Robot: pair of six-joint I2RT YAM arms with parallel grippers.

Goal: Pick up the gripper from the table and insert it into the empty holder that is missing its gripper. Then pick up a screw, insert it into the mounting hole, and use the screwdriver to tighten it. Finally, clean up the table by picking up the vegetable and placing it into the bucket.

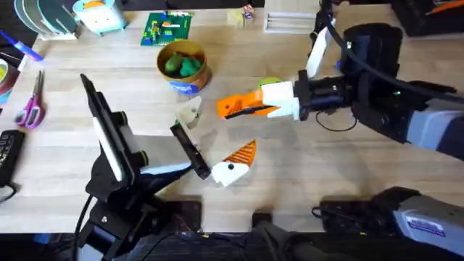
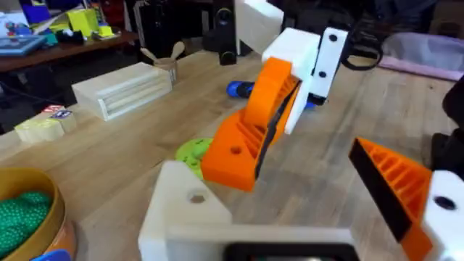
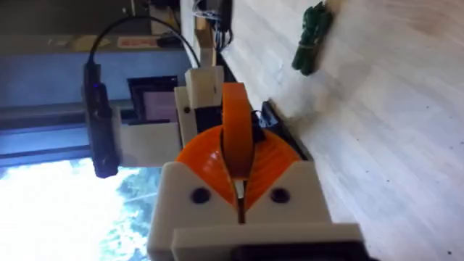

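My right gripper [image 1: 233,109] hovers over the table's middle, shut on the small orange ribbed gripper [image 3: 235,134], which stands up between its orange pads. My left gripper [image 1: 214,138] faces it, open wide. One of its sides is the bare white holder [image 2: 194,210] with its mounting hole [image 2: 196,197]. The other side carries an orange ribbed pad [image 2: 395,181]. The held piece sits just beyond the holder. The blue screwdriver [image 2: 239,88] lies behind the right gripper. The dark-green vegetable [image 3: 310,38] lies on the wood. The tan bucket [image 1: 183,69] holds green pieces.
A lime-green disc [image 2: 192,154] lies under the right gripper. Purple-handled scissors [image 1: 30,109] sit at the left edge. A green brick plate [image 1: 167,29] and a slatted wooden block [image 2: 123,88] stand at the back.
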